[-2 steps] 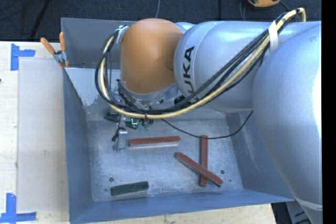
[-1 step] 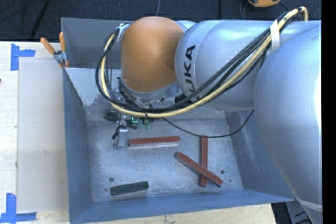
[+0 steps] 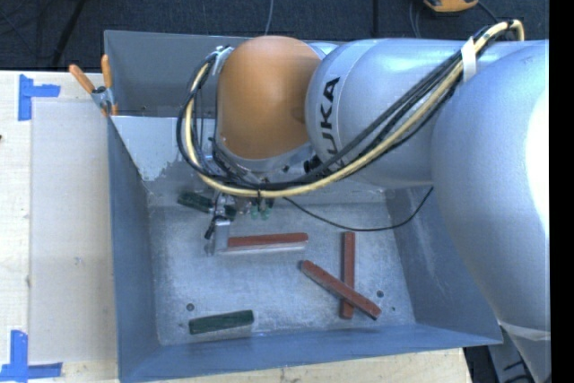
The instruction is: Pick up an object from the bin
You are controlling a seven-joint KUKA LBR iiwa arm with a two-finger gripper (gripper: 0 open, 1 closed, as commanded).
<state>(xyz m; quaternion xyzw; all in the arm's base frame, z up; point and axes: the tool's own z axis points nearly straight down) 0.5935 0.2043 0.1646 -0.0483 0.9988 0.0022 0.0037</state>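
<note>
Reaching from 3 o'clock, your arm (image 3: 404,121) hangs over the grey bin (image 3: 134,300), its pincer (image 3: 215,227) low near the floor's 10 o'clock; spread or pressed together, you cannot tell. A red-brown bar (image 3: 266,240) lies just at its 4 o'clock. Approach step, likely: next, centre over that bar, descend.

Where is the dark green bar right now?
In the camera view the dark green bar lies flat at the lower left of the bin, below the horizontal reddish stick.

One camera looks steeply down into the bin (image 3: 133,269) from nearby; the arm (image 3: 404,130) enters from the right.
</note>
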